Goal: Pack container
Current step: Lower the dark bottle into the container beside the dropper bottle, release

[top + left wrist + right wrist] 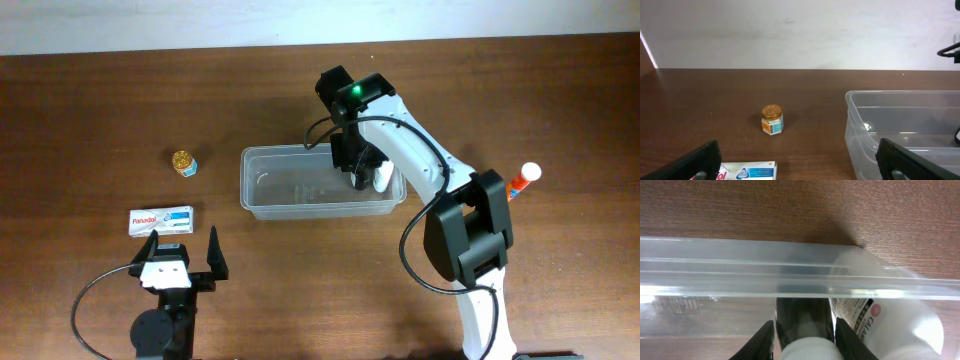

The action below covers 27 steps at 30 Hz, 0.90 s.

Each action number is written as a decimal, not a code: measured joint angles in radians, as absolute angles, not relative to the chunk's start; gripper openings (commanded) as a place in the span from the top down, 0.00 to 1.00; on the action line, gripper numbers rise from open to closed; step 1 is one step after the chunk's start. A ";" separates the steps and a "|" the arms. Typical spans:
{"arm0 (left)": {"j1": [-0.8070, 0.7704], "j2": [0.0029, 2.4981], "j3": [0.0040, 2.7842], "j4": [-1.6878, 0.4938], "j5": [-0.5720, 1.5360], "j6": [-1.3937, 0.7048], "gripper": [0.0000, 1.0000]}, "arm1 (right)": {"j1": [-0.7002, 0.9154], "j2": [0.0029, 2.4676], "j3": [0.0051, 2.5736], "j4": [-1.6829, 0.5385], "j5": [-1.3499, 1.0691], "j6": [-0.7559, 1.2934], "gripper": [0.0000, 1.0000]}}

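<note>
Brown wooden table [80, 120] held a small gold-lidded jar [184, 162] upright at left, a white-and-blue Panadol box [161, 221] lying flat near it, and a white-capped orange tube [522, 180] far right.

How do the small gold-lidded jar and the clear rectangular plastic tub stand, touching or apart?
Apart. The overhead view shows bare wooden table between the small gold-lidded jar and the clear plastic tub.
</note>
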<state>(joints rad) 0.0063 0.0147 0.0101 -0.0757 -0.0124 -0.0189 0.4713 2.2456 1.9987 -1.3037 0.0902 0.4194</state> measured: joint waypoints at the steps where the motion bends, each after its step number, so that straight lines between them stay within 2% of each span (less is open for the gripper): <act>1: 0.006 0.015 0.010 -0.076 -0.012 -0.019 0.01 | 0.471 2.246 1.999 -1.303 0.090 0.419 0.68; 3: 0.006 0.015 0.010 -0.076 -0.012 -0.019 0.01 | 0.471 2.246 1.999 -1.303 0.090 0.420 0.67; 4: 0.006 0.015 0.010 -0.076 -0.012 -0.019 0.00 | 0.471 2.246 1.999 -1.303 0.090 0.419 0.62; 8: 0.006 0.015 0.010 -0.076 -0.012 -0.019 0.01 | 0.471 2.246 1.999 -1.303 0.090 0.419 0.61; 10: 0.006 0.015 0.010 -0.076 -0.012 -0.019 0.01 | 0.471 2.246 1.999 -1.304 0.090 0.419 0.56; 14: 0.006 0.015 0.010 -0.076 -0.012 -0.019 0.01 | 0.471 2.246 2.042 -1.335 0.090 0.418 0.54; 23: 0.006 0.015 0.010 -0.076 -0.012 -0.019 0.01 | 0.471 2.246 2.354 -1.489 0.097 0.404 0.44; 27: 0.006 0.015 0.010 -0.076 -0.012 -0.019 0.01 | 0.469 2.246 2.526 -1.600 0.101 0.387 0.43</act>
